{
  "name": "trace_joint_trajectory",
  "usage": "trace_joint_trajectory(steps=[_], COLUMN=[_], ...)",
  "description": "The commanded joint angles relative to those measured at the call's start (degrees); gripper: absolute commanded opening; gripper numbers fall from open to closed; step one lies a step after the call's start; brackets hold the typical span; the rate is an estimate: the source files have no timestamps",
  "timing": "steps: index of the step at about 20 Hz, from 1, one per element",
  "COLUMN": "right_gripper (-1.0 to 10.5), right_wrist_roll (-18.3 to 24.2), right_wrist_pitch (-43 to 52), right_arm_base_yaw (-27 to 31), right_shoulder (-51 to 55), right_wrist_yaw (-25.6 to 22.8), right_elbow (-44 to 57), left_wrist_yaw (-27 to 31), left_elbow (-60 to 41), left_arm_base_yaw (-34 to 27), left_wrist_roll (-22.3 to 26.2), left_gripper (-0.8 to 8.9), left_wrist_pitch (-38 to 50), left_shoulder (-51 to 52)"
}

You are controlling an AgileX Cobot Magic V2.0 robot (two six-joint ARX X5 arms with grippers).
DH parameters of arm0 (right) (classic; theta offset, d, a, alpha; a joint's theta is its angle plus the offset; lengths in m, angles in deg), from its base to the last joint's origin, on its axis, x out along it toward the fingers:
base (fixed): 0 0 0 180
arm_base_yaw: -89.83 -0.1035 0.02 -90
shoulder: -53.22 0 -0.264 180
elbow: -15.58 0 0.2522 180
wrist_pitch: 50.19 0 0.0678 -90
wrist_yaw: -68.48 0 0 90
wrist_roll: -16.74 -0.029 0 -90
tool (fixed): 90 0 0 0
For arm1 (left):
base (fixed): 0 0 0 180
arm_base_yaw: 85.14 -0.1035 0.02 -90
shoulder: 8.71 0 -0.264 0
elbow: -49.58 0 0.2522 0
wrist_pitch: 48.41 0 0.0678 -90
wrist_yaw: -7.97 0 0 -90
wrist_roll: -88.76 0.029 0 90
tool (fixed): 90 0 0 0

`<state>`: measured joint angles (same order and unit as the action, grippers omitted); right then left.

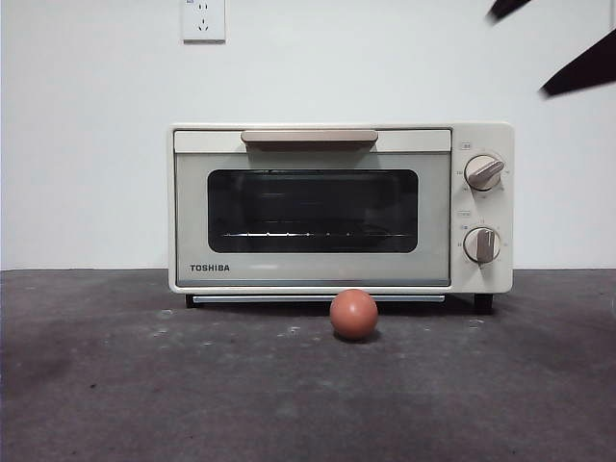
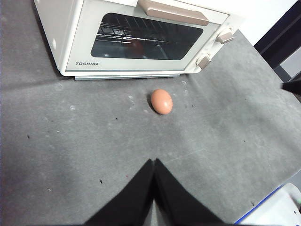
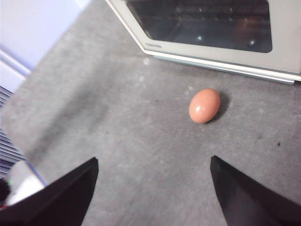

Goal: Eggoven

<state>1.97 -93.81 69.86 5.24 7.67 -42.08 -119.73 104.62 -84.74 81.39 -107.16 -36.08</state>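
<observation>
A small orange-brown egg [image 1: 353,314] [image 2: 162,101] [image 3: 204,105] lies on the dark grey table just in front of the cream TOSHIBA toaster oven [image 1: 340,207] [image 2: 136,40] [image 3: 211,33]. The oven's dark glass door is closed, its beige handle [image 1: 309,137] along the top edge. My left gripper [image 2: 154,162] is shut with nothing in it, well short of the egg. My right gripper [image 3: 154,162] hangs open above the mat, the egg ahead of its jaws and apart from them. Black tips of an arm [image 1: 582,67] show at the front view's top right corner.
Two knobs [image 1: 482,173] [image 1: 481,244] sit on the oven's right panel. A wall socket [image 1: 203,19] is on the white wall behind. A white and blue object [image 2: 277,209] lies at the table's edge near the left arm.
</observation>
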Motion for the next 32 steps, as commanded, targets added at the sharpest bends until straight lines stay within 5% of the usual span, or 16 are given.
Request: trace_joint_trajectory(steps=[1,14,32], right_gripper=[3.8,3.8,3.8], right_wrist_roll=[-3.9,-8.6,-8.8], right_wrist_pitch=[4.2,17.6,21.6], right_arm_base_yaw=[-5.5,-18.1,-18.2], right_shoulder=[-4.2,-29.7,-54.6], right_wrist_yaw=[-6.4,-26.3,-32.7], right_elbow=[-0.9,-6.3,-16.6], left_wrist_yaw=[-0.3,-0.2,-0.2], left_elbow=[0.9,0.9,0.9], left_arm_base_yaw=[0.1,2.8,7.9], left_wrist_roll=[0.7,0.7,0.8], left_gripper=[0.07,0.07,0.07], left_wrist_pitch=[0.4,0.4,0.4], left_shoulder=[-0.3,-0.5,-0.7])
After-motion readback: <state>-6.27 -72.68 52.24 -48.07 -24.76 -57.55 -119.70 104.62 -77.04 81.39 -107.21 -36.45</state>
